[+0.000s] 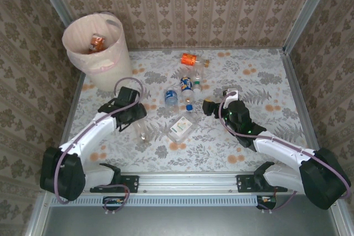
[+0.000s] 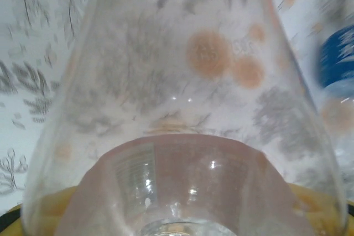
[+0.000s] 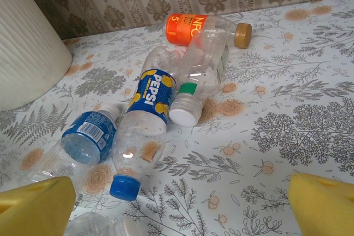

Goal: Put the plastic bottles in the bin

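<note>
My left gripper [image 1: 134,118] is shut on a clear plastic bottle [image 1: 143,130] over the table's left part. That bottle [image 2: 182,81] looms right in front of the left wrist camera, with the yellow pads [image 2: 33,208] at its sides. My right gripper [image 3: 182,203] stands open and holds nothing, low over the table, just right of a cluster of bottles. In the cluster are a Pepsi bottle [image 3: 146,114], a blue-labelled one [image 3: 88,136], a green-banded one [image 3: 202,73] and an orange-labelled one [image 3: 196,29]. The cream bin [image 1: 105,75] stands at the far left with an orange bottle [image 1: 97,42] inside.
A flattened white-labelled bottle [image 1: 181,127] lies near the table's middle, between the arms. The same bottle [image 3: 94,226] lies near the right gripper's left pad. Patterned walls close the table at the back and sides. The bin's wall [image 3: 27,42] rises left of the cluster.
</note>
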